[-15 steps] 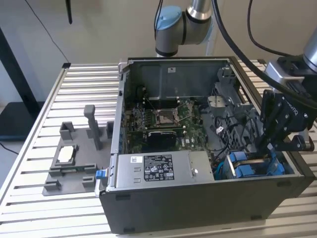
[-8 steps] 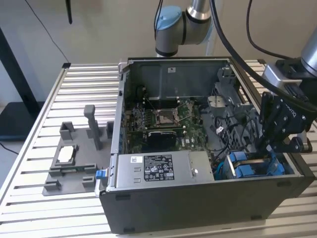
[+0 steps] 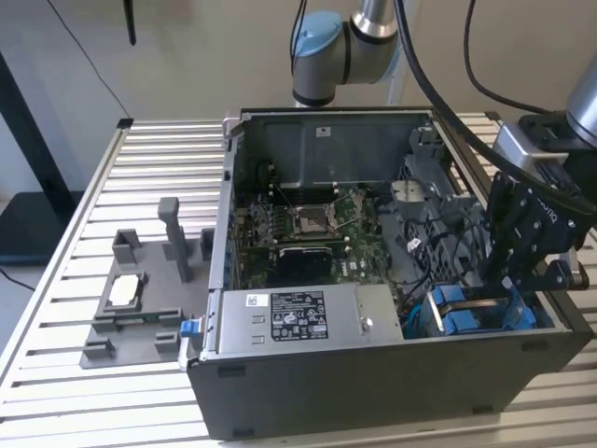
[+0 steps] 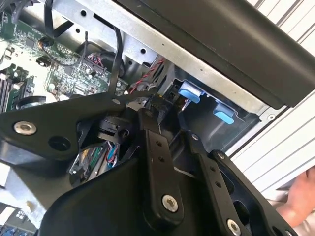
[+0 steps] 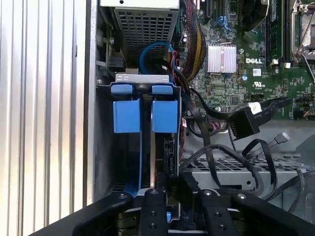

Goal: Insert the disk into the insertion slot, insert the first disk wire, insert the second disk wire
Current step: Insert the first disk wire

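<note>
— Peeking into the big black open computer box [image 3: 392, 392], where is the silver disk in its bright blue plastic frame [image 5: 161, 157]?

— It stands on its thin edge inside the grey metal insertion slot [image 5: 104, 147], in the corner of the box at the exterior view's right. Two blue plastic tabs [image 5: 127, 115] sit at the slot's mouth. I think the disk is pushed in, because it sits snug between the slot's walls.

— And the black robot gripper [image 3: 508, 289]?

— It hangs right over the disk's plug end and points down into the slot. I cannot tell if it is clenched or let go (something dark sits at its tip, and I cannot tell what).

— Why is it there?

— My guess is that the plug end is where the wires go. The gap is narrow, so the gripper comes in straight from above.

— What else is around?

— A flat black wire with a black plug [image 5: 242, 127] lies loose just beside the slot, not joined to the disk. More black wires loop near it, and a bundle of yellow, red and black wires [image 5: 189, 44] runs past the slot's far end. Those wires crowd the gap and could catch.

— Anything more?

— The green board [image 5: 236, 78] with a ribbed silver cooler [image 5: 221, 58] is near. A silver labelled power box [image 3: 298, 317] lies along the box's wall. Out on the slatted metal table [image 3: 168, 149], well apart, a grey holder [image 3: 131, 322] keeps a small square silver chip [image 3: 126, 291]. What looks like a person's hand [image 4: 301, 199] waits beside the box.
</note>
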### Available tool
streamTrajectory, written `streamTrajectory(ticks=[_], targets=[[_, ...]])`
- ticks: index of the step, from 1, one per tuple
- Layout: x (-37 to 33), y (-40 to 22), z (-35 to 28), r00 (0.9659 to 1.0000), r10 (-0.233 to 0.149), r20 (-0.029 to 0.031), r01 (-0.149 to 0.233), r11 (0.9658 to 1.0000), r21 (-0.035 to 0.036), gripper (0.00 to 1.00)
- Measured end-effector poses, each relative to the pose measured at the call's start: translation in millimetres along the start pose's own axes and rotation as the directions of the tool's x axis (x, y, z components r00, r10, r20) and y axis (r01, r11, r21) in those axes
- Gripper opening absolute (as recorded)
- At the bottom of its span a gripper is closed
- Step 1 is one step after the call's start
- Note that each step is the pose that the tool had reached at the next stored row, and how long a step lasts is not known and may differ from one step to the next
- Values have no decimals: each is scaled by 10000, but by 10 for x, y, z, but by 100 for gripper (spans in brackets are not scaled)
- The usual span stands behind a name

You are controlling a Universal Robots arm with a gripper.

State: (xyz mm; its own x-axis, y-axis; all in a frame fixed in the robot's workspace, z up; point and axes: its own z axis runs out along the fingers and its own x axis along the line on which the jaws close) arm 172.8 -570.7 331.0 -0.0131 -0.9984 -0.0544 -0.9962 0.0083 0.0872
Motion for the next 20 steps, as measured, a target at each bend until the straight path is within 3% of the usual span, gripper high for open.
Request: streamTrajectory(ticks=[14,20], targets=[[-23,37,-421,10000,1,-1,-1,10000,-1,27],[-54,51,-505,10000,-2,2,2,10000,31,27]])
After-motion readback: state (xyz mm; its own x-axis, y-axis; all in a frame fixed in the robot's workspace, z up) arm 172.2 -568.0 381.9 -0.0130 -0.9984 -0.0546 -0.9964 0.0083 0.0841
